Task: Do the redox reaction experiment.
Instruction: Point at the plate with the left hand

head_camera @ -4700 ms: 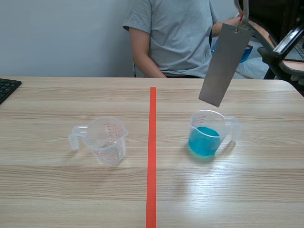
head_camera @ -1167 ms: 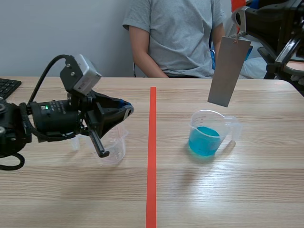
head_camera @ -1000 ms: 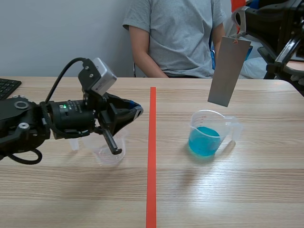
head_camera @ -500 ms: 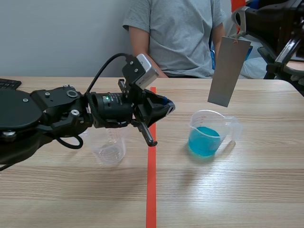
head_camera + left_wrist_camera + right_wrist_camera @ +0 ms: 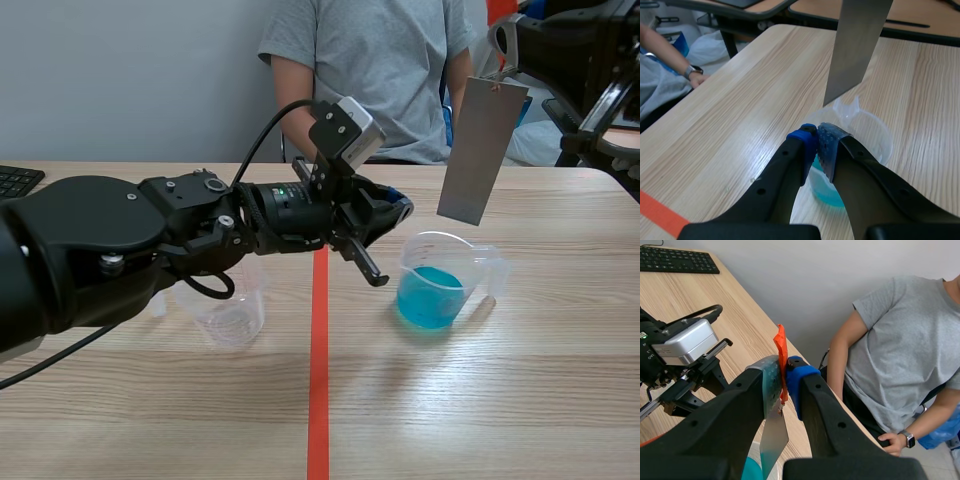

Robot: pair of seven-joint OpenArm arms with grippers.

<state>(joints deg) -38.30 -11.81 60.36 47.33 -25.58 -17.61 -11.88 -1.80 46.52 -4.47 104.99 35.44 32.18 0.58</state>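
Our left gripper (image 5: 819, 146), jaws together, hovers beside the blue-liquid beaker (image 5: 432, 295), toward the table's (image 5: 500, 400) right edge. Our right gripper (image 5: 783, 377) clamps the orange tab (image 5: 780, 345) of the grey strip (image 5: 482, 150), which hangs over that beaker.

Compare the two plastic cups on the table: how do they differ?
The left cup is empty; the right cup holds blue liquid. The left arm partly hides the left cup; the right cup stands exposed below the hanging metal strip. Both are clear, upright measuring cups.
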